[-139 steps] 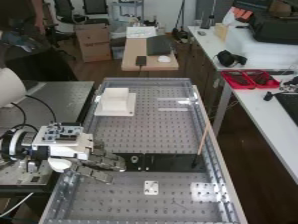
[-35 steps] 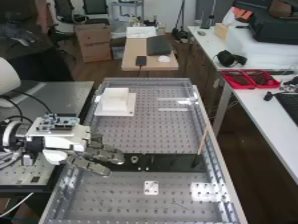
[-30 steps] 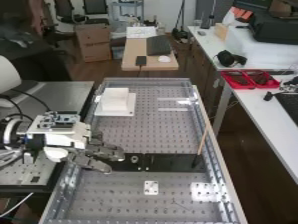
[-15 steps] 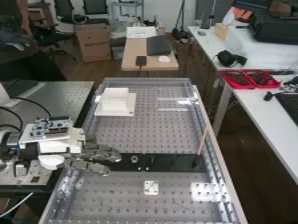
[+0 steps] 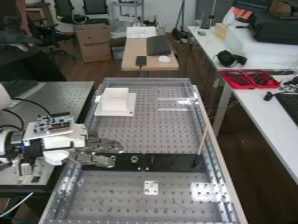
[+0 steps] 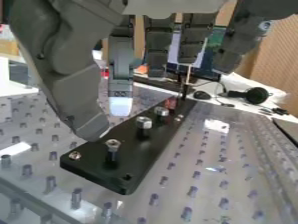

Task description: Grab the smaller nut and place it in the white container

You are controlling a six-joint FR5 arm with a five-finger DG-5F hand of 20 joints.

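At the left side of the perforated bench, the hand [image 5: 100,146] stands over the left end of a black plate [image 5: 173,161], its fingers extended and loosely bent. In the wrist view the hand [image 6: 73,85] has its thumb beside the plate [image 6: 126,175] and its fingers above it, with no nut between them. Silver nuts sit on dark posts along the plate: one nut [image 6: 113,144] closest to the thumb, a second nut [image 6: 144,122] and a third nut [image 6: 161,111] farther along. Which is smaller, I cannot tell for certain. The white container [image 5: 116,99] stands on the bench's far left part.
A thin brown stick [image 5: 203,141] rises from the plate's right end. A small white square piece [image 5: 151,187] lies on the bench's near part. Metal rails [image 5: 216,150] edge the bench. Red trays [image 5: 249,79] stand on the side table at right.
The hand has tilted and risen slightly, its fingers still extended. The arm behind it remains at the view's left edge. The plate and white container have not moved.
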